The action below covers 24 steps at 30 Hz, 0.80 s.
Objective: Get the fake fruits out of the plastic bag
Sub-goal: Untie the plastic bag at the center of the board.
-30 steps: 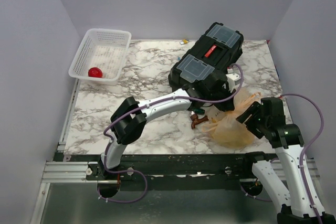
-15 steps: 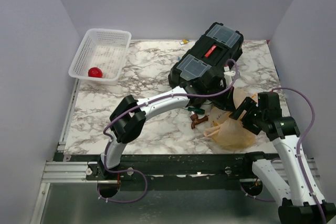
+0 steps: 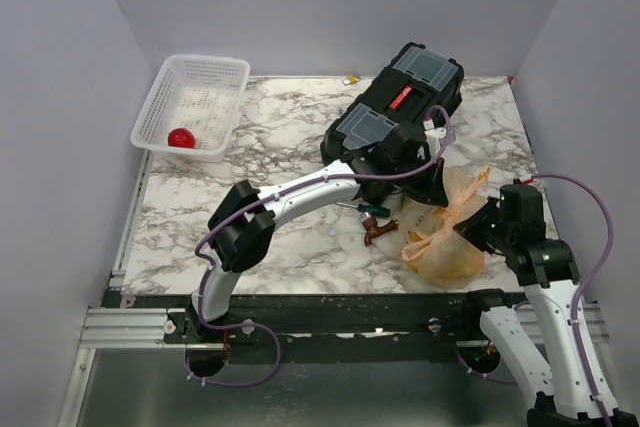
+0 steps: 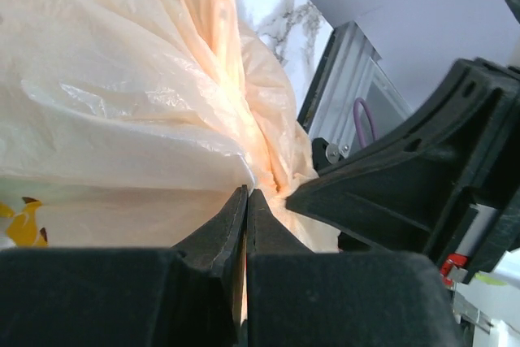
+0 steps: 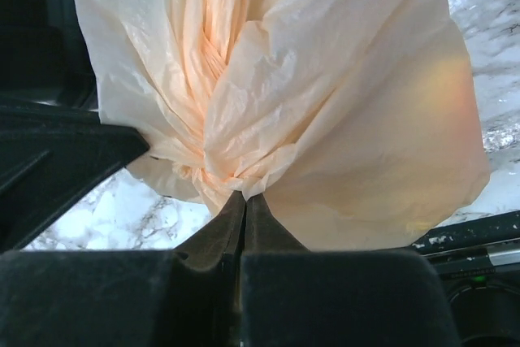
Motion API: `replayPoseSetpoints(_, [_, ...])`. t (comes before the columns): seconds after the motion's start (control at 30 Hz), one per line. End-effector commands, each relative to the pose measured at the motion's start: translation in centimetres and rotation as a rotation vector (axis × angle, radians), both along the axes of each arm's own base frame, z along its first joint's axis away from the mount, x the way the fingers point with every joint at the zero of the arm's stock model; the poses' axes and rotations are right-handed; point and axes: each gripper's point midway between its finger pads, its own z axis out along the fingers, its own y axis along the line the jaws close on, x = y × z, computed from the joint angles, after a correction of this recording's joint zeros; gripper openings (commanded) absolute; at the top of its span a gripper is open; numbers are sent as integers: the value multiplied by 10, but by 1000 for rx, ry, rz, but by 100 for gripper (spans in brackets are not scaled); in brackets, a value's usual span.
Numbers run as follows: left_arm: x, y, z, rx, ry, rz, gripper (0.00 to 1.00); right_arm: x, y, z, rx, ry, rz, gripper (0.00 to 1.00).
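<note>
Pale-orange plastic bag (image 3: 447, 242) lies on the worktop (image 3: 260, 147), near right. My left tool (image 4: 246, 195) and right tool (image 5: 244, 199) are each pinched on its gathered film. Opening step, I judge: next, spread the mouth.

A robotics lab test cell; plain pale walls (image 3: 330, 7) box in a marble-patterned worktop (image 3: 270, 127) on three sides; a left arm (image 3: 300, 197) and a right arm (image 3: 545, 292) trail purple cables above an aluminium rail (image 3: 140, 322); staged props include a black toolbox (image 3: 395, 112) and a white mesh basket (image 3: 205, 59).
</note>
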Motion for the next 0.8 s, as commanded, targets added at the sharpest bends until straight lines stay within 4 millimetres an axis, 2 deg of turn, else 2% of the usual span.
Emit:
replayPoseSetpoints(0.0, [31, 10, 32, -1, -93, 119, 0, -7, -7, -5, -17, 16, -47, 1])
replayPoseSetpoints(0.13, [49, 12, 27, 42, -131, 186, 0, -14, -10, 0, -22, 12, -56, 1])
replayPoseSetpoints(0.27, [64, 14, 18, 95, -134, 223, 0, -26, -24, 2, -73, 19, -114, 1])
replayPoseSetpoints(0.47, [79, 18, 12, 108, -130, 234, 0, -46, -54, 36, -119, -86, -293, 1])
replayPoseSetpoints(0.63, [76, 17, 20, 74, -136, 203, 0, -47, -47, 43, -125, -95, -216, 1])
replayPoseSetpoints(0.67, [75, 17, 21, 73, -135, 199, 0, -46, -46, 43, -141, -88, -190, 5])
replayPoseSetpoints(0.77, [70, 18, 23, 63, -125, 178, 0, -39, -45, 53, -186, -105, -120, 32])
